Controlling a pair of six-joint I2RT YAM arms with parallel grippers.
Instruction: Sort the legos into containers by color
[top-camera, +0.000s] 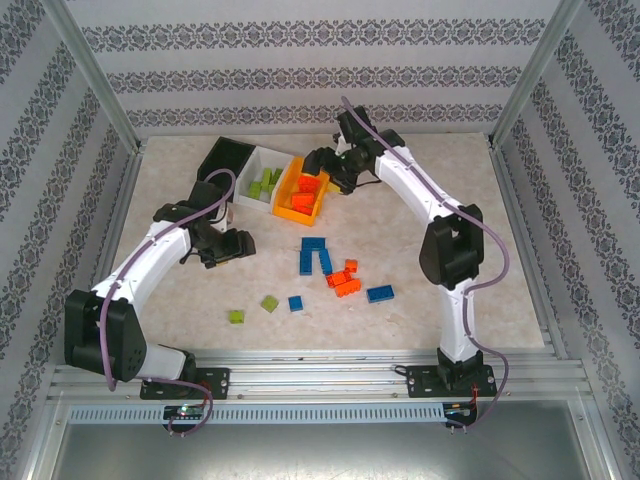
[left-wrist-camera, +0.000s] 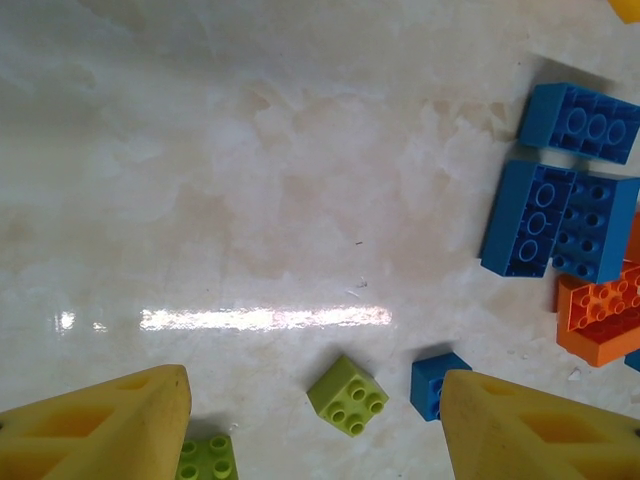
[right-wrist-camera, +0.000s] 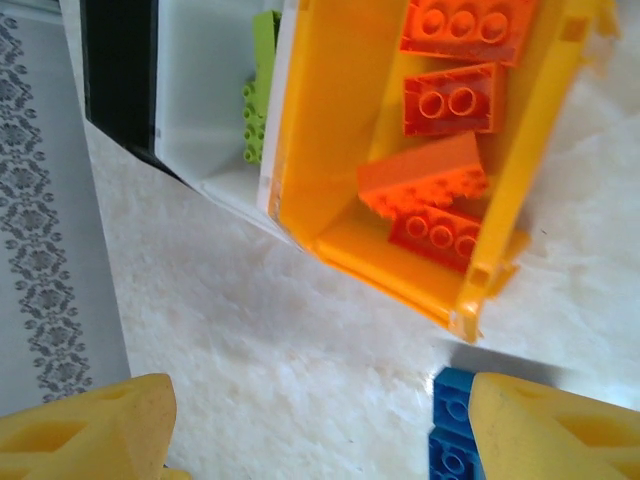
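Right gripper (top-camera: 323, 166): I log it released and carrying nothing, moving fast beside the orange-yellow bin (top-camera: 292, 209), with orange legos (right-wrist-camera: 440, 100) lying inside. Left gripper (top-camera: 228, 246): fingers spread and empty, well above the table (top-camera: 450, 200), with a lime brick (left-wrist-camera: 347, 395) ahead between them, which I judge is lined up as the next pick. Stock: lime legos (top-camera: 267, 183) sit in the white bin (top-camera: 254, 158), while the blue cluster (top-camera: 315, 255) and loose orange bricks (top-camera: 343, 280) lie mid-table, the blues presumably meant for the black bin (top-camera: 225, 155).
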